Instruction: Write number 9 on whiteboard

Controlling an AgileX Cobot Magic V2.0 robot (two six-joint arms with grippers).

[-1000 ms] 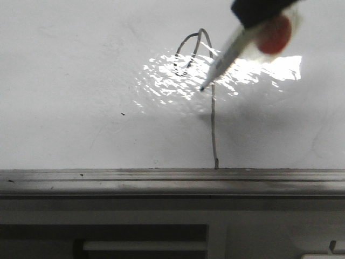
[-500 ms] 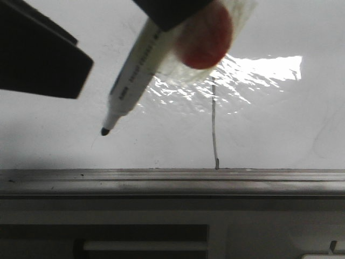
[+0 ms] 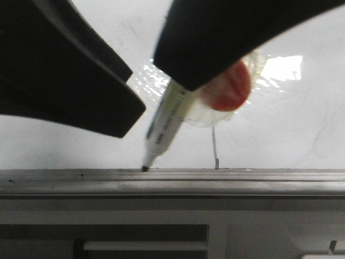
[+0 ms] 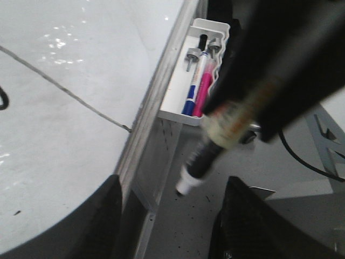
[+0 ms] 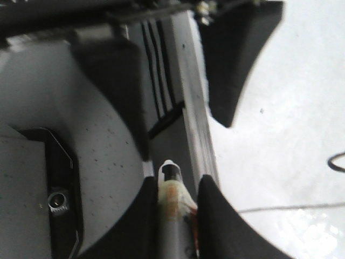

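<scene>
At the lower edge of the whiteboard (image 3: 64,145), above its grey metal strip, a marker (image 3: 167,121) is held clamped in the right tool (image 5: 175,189), its dark tip almost at the strip. The marker is judged light and rigid, with a smooth barrel that could slip; it is gripped at mid-barrel, where tape and a red patch are wrapped. The left tool (image 4: 170,216) is seen with its fingers (image 4: 102,216) spread apart and nothing between them, hanging over the board's edge. Of the number 9 (image 3: 214,148), only the foot of the long stroke is visible in the front view, just to the right of the marker tip; the loop is hidden behind the right tool. A pen tray (image 4: 186,75) is fixed beyond the board's edge.
</scene>
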